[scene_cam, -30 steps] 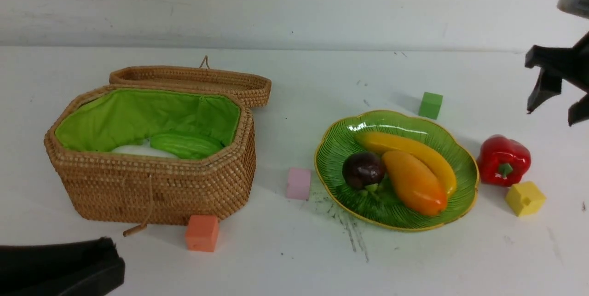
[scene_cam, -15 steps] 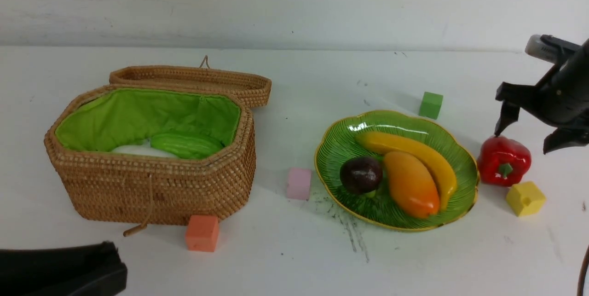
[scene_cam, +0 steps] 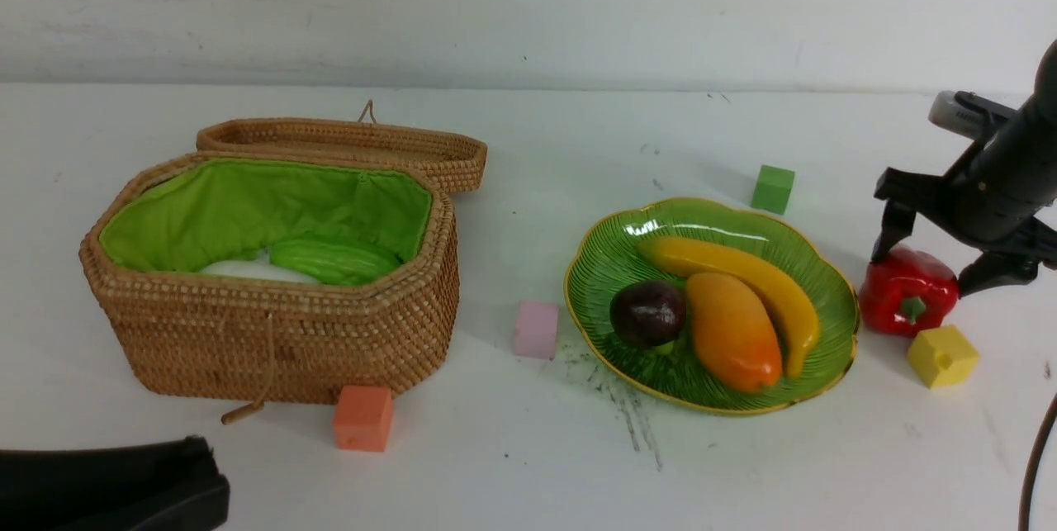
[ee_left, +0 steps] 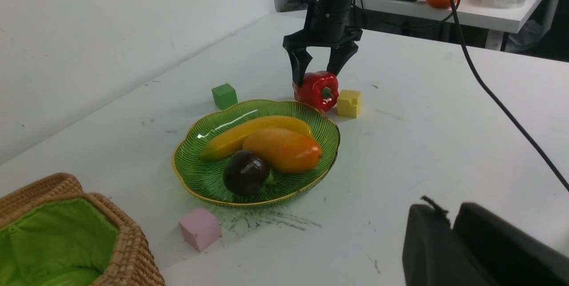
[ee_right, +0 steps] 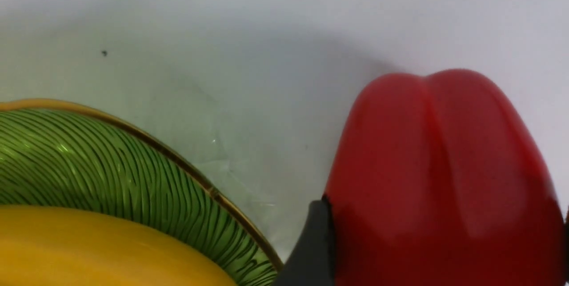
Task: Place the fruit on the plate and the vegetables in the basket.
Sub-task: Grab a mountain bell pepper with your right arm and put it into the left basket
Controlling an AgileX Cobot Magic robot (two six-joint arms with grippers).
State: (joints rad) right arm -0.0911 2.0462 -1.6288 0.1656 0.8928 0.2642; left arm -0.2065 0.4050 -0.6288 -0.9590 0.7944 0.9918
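Right claw [scene_cam: 929, 271] spread astride the glossy red toy bell pepper [scene_cam: 904, 304]: light, rigid, probably slippery; pinch across its broad shoulders.

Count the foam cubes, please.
4: green cube behind the plate, pink cube between plate and basket, orange cube before the basket, yellow cube beside the pepper. The basket could hide more.

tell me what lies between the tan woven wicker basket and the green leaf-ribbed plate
Only a small pink foam cube, touching neither the tan wicker basket nor the green ribbed plate; the front view shows it best.
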